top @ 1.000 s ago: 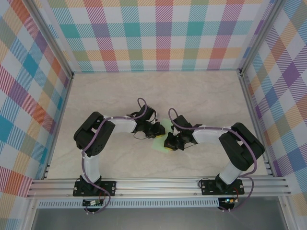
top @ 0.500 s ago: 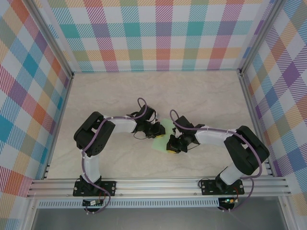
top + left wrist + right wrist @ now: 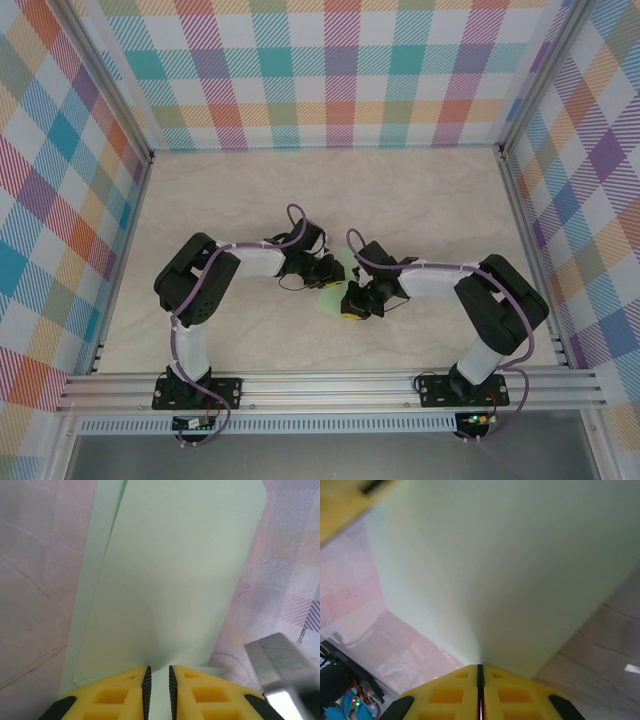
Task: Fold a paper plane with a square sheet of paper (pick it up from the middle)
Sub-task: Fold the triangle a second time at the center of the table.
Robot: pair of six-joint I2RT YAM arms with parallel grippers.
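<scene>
Top external: pale mint-green creased paper sheet (image 3: 333, 299) bridges both arms.
Left jaws: part open, resting on the sheet; long axis straight ahead.
Right jaws: shut and empty, pressing on the sheet.

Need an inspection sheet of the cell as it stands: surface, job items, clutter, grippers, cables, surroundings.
Surface: pale marbled tabletop, bare around the arms.
Job's things: pale green sheet of paper, partly folded, layers overlapping, lying mid-table between both arms.
Clutter: nothing seen.
Grippers: left gripper rests part open on the sheet; right gripper is shut and empty, pressing on the sheet.
Cables: purple cables loop along both arms, off the paper.
Surroundings: plaid walls; aluminium rail at the near edge.
</scene>
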